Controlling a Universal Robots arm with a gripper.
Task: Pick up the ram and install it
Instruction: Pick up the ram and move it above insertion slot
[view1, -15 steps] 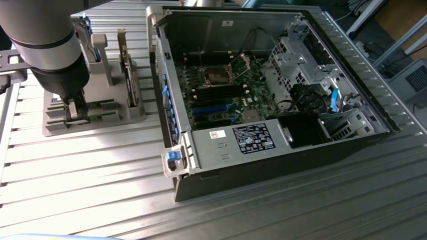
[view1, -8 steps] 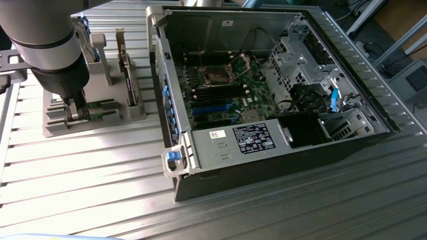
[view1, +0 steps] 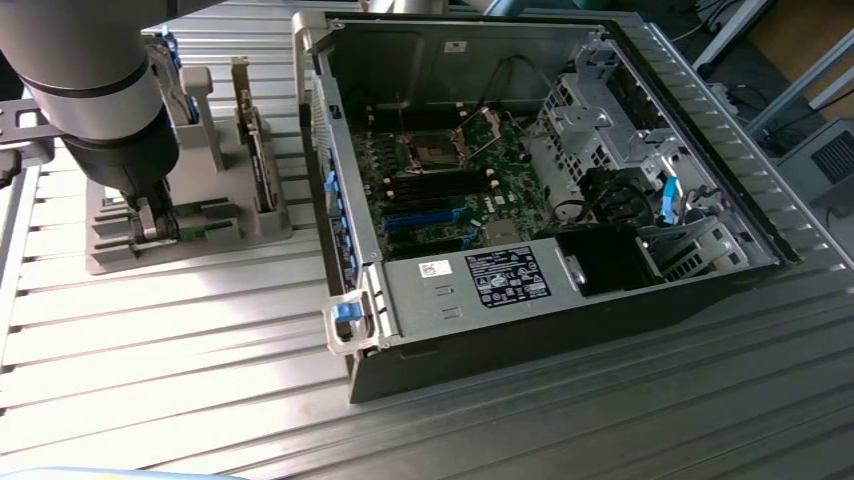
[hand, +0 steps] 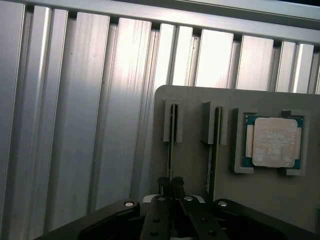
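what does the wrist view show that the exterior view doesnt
Wrist view adds: a processor chip in a pocket of the grey holder, and the claw closed on the ram, seen edge-on. Exterior view adds: the open computer case with its motherboard. Shared: holder, claw, ribbed metal table.

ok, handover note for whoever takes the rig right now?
Claw: shut on the edge of the ram.
Ram: stands in its slot in the grey holder, beside a second stick and a CPU.
Done: grasp made.
Left: ram not lifted out, not installed on the motherboard in the open case.
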